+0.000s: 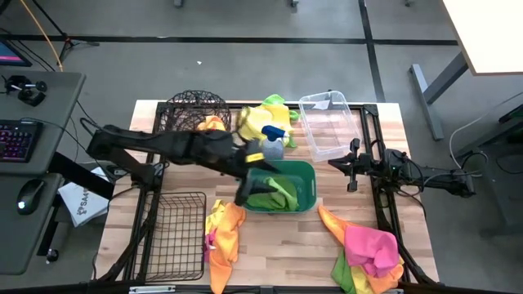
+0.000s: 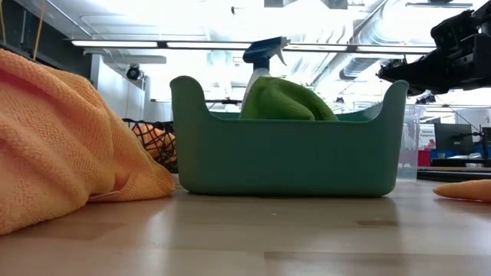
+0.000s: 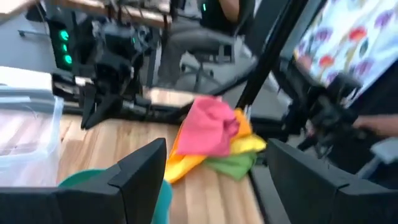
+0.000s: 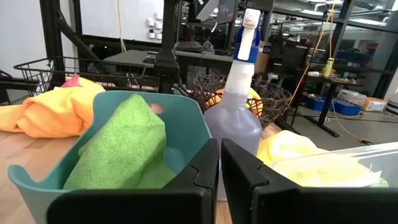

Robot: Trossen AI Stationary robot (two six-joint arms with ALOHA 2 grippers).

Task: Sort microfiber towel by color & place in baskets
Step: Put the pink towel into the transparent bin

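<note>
Wooden table (image 1: 278, 237): left fingers (image 3: 143, 177) wide over teal tub (image 1: 306, 175); right fingers (image 4: 205, 180) shut.

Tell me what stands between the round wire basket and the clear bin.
High view: a yellow towel pile and the spray bottle sit between the round wire basket and clear bin.

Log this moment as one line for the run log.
left hand: open, over teal tub | lime green towel: in tub | right hand: shut, empty, beside clear bin
</note>
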